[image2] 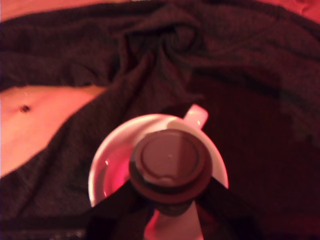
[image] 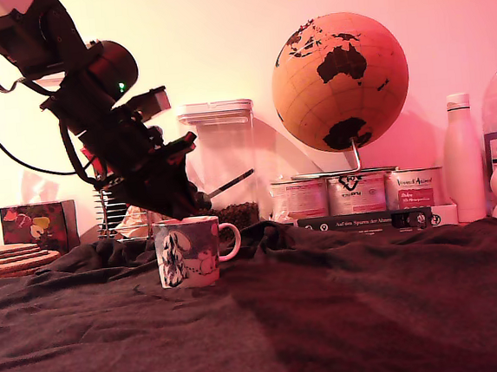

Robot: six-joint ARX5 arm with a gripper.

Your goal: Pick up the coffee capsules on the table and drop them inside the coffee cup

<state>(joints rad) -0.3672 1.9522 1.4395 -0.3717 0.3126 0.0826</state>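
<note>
Capsule between fingers, above cup

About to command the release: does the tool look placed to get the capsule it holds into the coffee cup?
Probably yes. In the wrist view the capsule, clamped in the tool, sits directly over the coffee cup opening with nothing between. The exterior view shows the tool right at the rim.
</note>
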